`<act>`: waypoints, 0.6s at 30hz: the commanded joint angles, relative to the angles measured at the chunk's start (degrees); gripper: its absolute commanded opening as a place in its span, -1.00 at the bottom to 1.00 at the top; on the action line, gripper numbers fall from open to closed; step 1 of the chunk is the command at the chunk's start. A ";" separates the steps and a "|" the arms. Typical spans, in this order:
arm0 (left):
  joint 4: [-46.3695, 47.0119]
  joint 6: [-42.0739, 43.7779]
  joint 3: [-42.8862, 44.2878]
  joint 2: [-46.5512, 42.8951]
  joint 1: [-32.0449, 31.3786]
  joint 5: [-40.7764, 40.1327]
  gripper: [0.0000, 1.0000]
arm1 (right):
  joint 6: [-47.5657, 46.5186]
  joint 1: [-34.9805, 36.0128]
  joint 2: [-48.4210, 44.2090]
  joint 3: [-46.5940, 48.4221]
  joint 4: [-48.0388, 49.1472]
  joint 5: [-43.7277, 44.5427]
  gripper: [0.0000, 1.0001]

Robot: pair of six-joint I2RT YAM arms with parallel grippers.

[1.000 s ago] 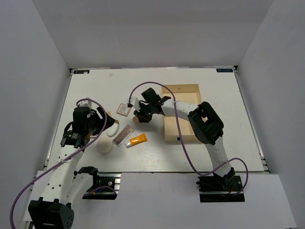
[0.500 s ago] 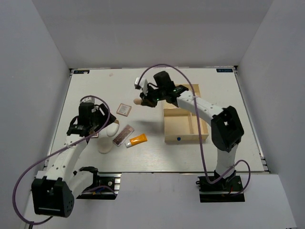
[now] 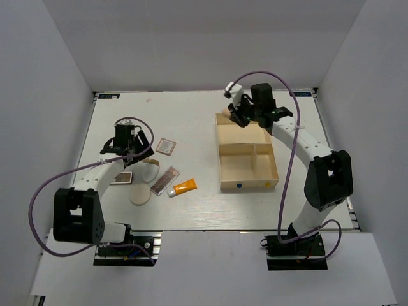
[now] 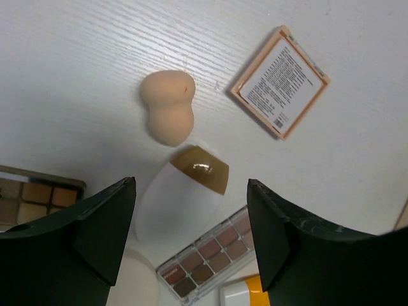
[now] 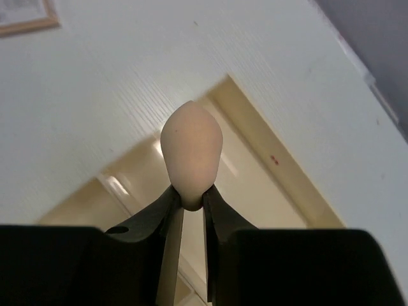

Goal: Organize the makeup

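My right gripper [image 3: 233,116] is shut on a peach sponge [image 5: 191,152] and holds it over the far left corner of the cream tray [image 3: 218,167]; the tray floor [image 5: 245,178] lies below it. My left gripper [image 3: 129,150] is open and empty, hovering over the white egg-shaped piece [image 4: 182,203] with its brown cap. The second peach sponge [image 4: 167,115] lies just beyond the egg. The square compact [image 4: 280,81] is to the right. The long palette [image 4: 207,258], round cream puff [image 3: 139,195] and orange tube [image 3: 185,187] lie nearer the arms.
A second, darker palette [image 3: 121,178] lies at the left of the group, under the left arm. The tray has one long far compartment and two smaller near ones. Grey walls stand on three sides of the white table.
My right gripper has carried the peach sponge from the middle of the table right and far, to over the tray's far left corner. My left gripper has moved farther out, over the egg piece.
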 commanded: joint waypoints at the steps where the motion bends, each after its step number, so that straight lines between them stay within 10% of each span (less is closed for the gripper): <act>1: 1.98 2.54 3.60 3.80 -0.02 -2.50 0.60 | 0.46 -3.21 0.52 -1.72 0.11 3.34 -0.54; 18: -1.53 2.54 10.72 16.21 -1.16 -8.75 0.52 | -1.47 -8.23 8.09 0.29 -4.63 1.85 0.51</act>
